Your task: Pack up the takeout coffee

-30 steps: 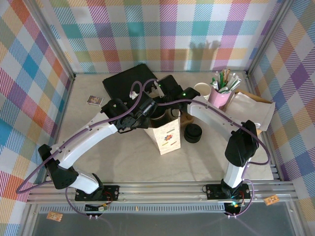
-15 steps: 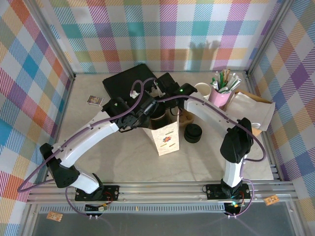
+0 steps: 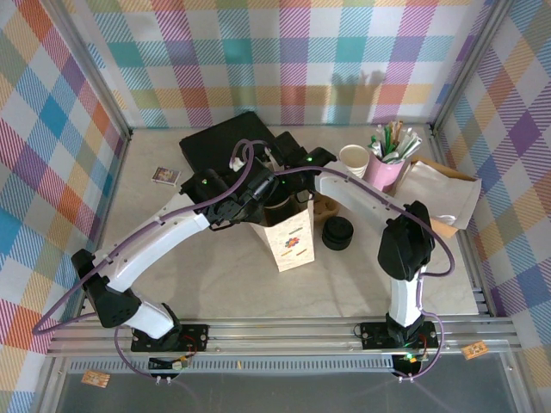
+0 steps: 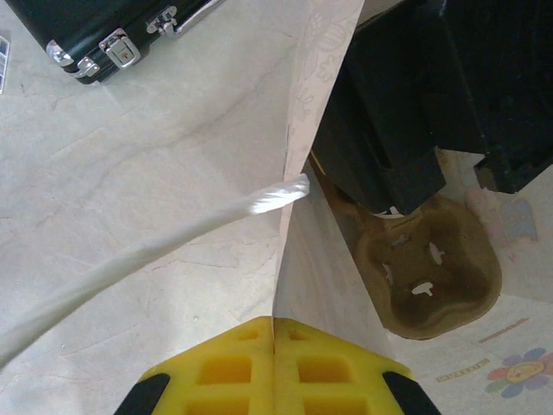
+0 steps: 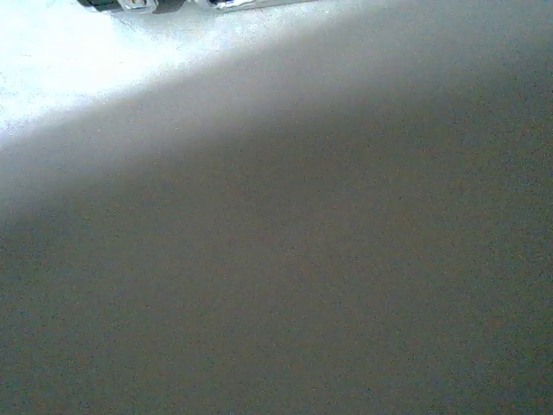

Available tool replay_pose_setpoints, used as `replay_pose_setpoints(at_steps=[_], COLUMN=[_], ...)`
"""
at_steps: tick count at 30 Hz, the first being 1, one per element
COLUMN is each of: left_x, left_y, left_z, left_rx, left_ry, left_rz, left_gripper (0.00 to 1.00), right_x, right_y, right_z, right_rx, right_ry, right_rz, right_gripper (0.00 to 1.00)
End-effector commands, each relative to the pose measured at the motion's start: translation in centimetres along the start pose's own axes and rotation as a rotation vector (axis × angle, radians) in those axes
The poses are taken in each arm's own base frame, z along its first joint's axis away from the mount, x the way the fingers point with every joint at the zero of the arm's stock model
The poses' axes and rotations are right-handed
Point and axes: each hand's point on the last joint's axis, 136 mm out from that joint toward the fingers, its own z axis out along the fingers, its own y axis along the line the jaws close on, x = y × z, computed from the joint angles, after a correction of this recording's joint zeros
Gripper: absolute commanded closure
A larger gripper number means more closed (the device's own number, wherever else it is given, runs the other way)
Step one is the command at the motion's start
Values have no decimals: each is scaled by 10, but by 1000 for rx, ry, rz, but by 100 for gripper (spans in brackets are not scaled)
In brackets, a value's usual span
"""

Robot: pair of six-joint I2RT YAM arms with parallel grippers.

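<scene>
Left gripper (image 4: 275, 337): ribbed yellow foam pads (image 4: 225, 380) pressed together on the thin wall of the paper bag (image 4: 315, 277), below its twisted white handle (image 4: 276, 194). Right gripper (image 3: 286, 182): black, set in the bag's mouth; whether its jaws stand apart cannot be told. Takeout coffee (image 3: 353, 157): dark cup in the bag's mouth, at the right gripper. Bag floor: brown moulded-pulp carrier (image 4: 432, 277). Black lids (image 3: 337, 232): low round stack near the bag.
</scene>
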Motion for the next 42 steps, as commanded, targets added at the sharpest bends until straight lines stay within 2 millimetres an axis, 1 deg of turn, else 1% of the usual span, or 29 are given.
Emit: replay_pose_setpoints(at_steps=[1,4,7,10,14,19,24,25,30,33,37,42], left_x=[0,0,0,2,3,4,-1,-3,-14,-18,-21,-29], left_y=[4,4,5,8,11,12,12,11,3,-3,-6,-15], left_z=[-4,-4,-5,-5,-6,-7,-10,-11,-17,-21,-26,-37], left_rx=[-16,-15,-19,-31,-41,-46,-38,-34,26,77,132,221], left_ry=[5,4,4,10,12,13,-12,-19,-80,-112,-160,-228], left_rz=[19,20,18,16,10,11,17,19,17,12,4,-1], left_gripper=[100,100,100,100,100,100,100,96,69,61,59,59], right_x=[14,18,15,4,-10,-18,-25,-27,-34,-36,-37,-41], right_y=[-2,1,-1,1,8,9,10,11,18,19,24,34], right_z=[14,17,12,-4,-24,-41,-53,-55,-65,-71,-79,-87], right_rx=[0,-23,-14,-27,-62,-66,-72,-78,-121,-129,-164,-227], right_ry=[56,57,16,-42,-109,-142,-174,-182,-220,-234,-248,-273], right_rz=[-32,-64,-79,-88,-100,-88,-68,-63,-55,-47,-50,-58], right_gripper=[9,9,7,6,2,1,0,0,1,3,6,19])
